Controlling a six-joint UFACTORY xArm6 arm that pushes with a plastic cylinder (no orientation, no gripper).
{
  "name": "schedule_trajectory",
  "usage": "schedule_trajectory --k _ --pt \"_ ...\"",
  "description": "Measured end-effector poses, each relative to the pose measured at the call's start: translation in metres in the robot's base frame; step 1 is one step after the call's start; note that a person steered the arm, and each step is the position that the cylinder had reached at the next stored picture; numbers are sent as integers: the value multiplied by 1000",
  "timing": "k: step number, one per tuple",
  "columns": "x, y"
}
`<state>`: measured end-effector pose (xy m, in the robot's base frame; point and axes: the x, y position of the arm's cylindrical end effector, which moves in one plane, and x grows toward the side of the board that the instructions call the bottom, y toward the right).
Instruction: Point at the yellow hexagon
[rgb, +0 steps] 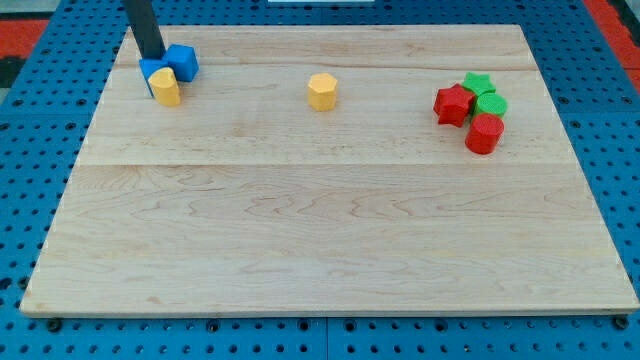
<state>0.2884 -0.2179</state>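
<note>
Yellow hexagon (322, 91) upright and alone at far centre of the wooden board (330, 240), nothing touching it. Far left: my tip (153, 57), a bare rod with no jaws, against two blue blocks (170, 66) and a yellow block (166, 87). Far right: red star (453, 103), green star (478, 83), green block (491, 105), red block (484, 133) clustered.

So on the wooden board (330, 230), up at the view's top left there's two blue blocks (172, 64) jammed together with a yellow block (166, 87) touching them. Over on the view's right: red star (452, 103), green star (478, 83), another green block (491, 104), and a red block (484, 133), all bunched up.
</note>
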Motion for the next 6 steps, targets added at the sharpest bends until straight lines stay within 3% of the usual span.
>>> schedule_trajectory --k 1,2,3,5,6 --pt "47 19" --pt "61 65" --pt "61 125" --pt "41 192" --pt "12 184"
